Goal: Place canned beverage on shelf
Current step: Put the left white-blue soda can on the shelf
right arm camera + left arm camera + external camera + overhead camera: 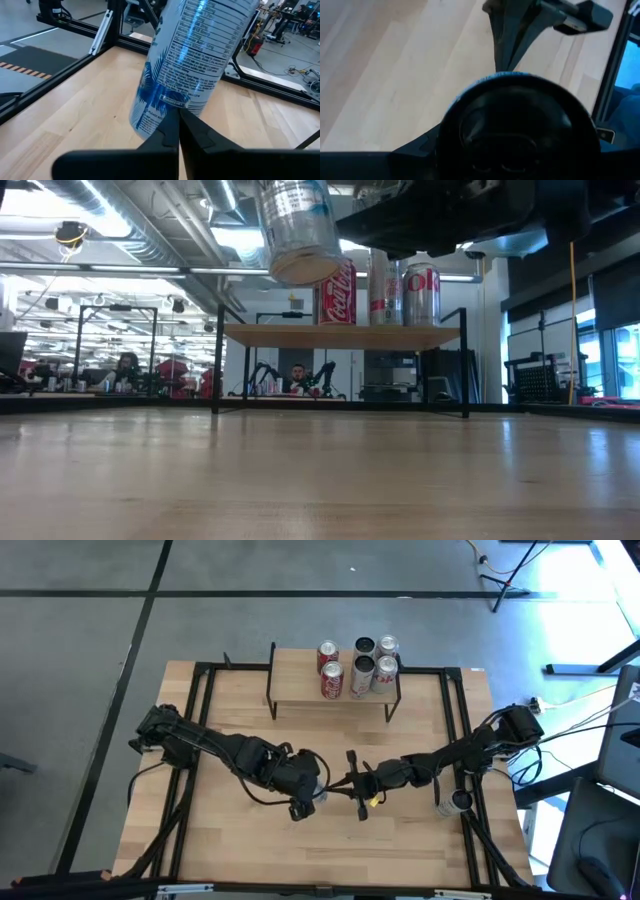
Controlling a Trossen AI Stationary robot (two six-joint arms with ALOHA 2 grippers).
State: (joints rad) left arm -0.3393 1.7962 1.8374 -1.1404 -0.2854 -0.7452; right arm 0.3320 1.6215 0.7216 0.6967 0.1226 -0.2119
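Observation:
A white can with blue print (190, 60) hangs tilted above the middle of the table, held by my left gripper (308, 790). In the low view the can's lower end (297, 230) is well above the tabletop. In the left wrist view one dark end of the can (520, 130) fills the picture's lower middle. My right gripper (345, 783) is shut, and its tips (178, 125) point at the can's side from the table's right. The shelf (300, 680) stands at the table's far edge with several cans (380, 290) on it. My left gripper holds the white and blue can, reaching it from the table's left. The can's own end (520, 130) hides the fingers' place on it. The can is lifted clear of the table and tilted. My right gripper: its shut fingertips (170, 131) lie against the picture of the can's printed side, and I cannot tell whether they touch it.
The cans fill the shelf's middle and right part, and its left part (290, 665) is bare wood. Another can (456, 802) is on the table beside the right arm. Black rails (470, 740) run along the table's sides. People sit in the room beyond (296, 375).

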